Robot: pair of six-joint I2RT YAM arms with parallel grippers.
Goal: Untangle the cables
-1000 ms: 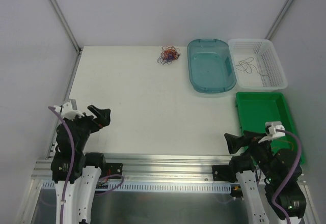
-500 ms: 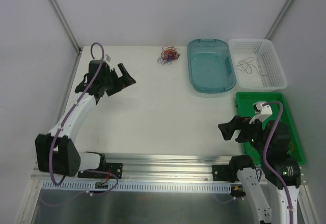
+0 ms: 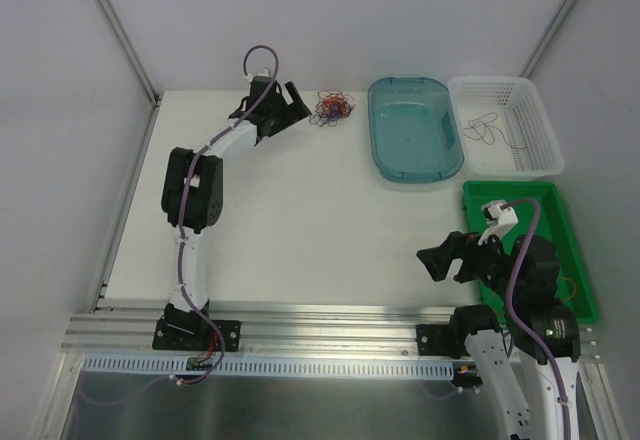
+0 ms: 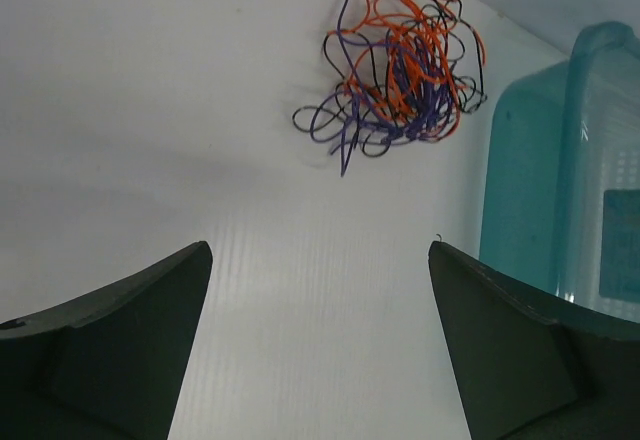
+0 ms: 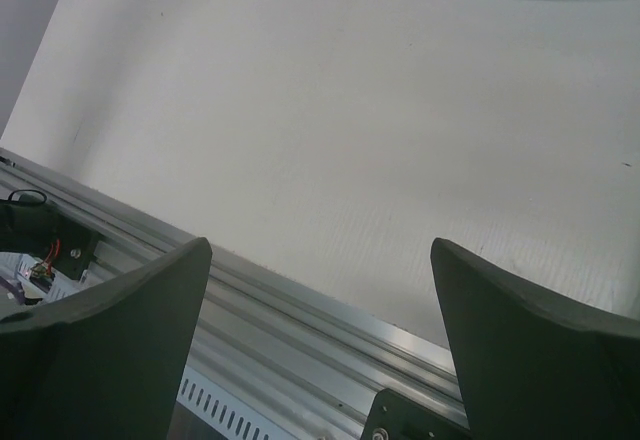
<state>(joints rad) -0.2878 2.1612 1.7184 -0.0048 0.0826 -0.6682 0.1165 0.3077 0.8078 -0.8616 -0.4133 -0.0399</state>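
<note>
The cables (image 3: 331, 108) lie as one tangled clump of orange, purple and black strands at the far edge of the surface (image 3: 300, 210), just left of the teal tub (image 3: 385, 165) and apart from it. In the left wrist view the clump (image 4: 400, 70) sits ahead of the tool, untouched.

Left tool (image 3: 296, 103): arm stretched to the far edge, fingers spread wide and holding nothing, just beside the clump on its left; the gap shows bare surface (image 4: 318, 250).

A loose dark strand (image 3: 487, 128) lies in the white basket (image 3: 540, 150), right of the tub. The green tray (image 3: 520, 210) sits nearer.

Right tool (image 3: 437, 260): spread wide, holding nothing, above the near right part of the surface, well apart from the clump (image 5: 320, 245).
</note>
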